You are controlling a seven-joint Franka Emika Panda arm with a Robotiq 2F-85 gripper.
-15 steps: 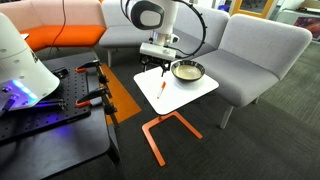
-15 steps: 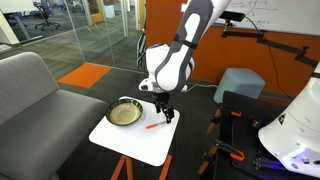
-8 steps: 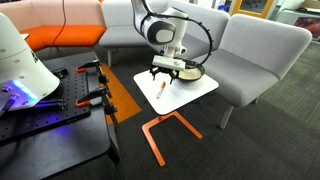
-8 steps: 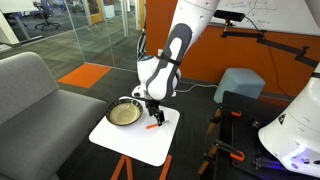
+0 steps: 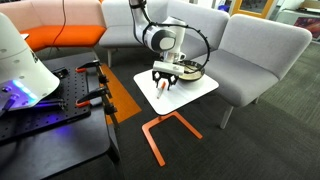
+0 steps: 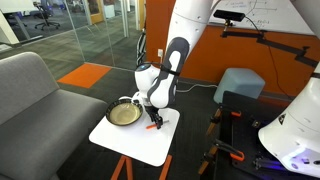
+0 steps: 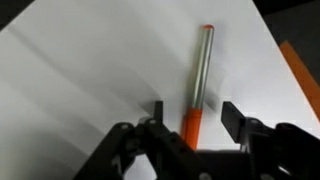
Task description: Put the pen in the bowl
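The gripper point(image 7: 192, 120) has fingers spread astride the pen point(image 7: 199, 75) on the white table point(image 6: 135, 145). The bowl point(image 6: 122, 115) sits just left.

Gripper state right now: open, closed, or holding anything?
Gripper: open, jaws either side of the pen, not yet clamped on it.

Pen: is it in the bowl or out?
Out. The pen lies flat on the white table, inside the open gripper, apart from the bowl.
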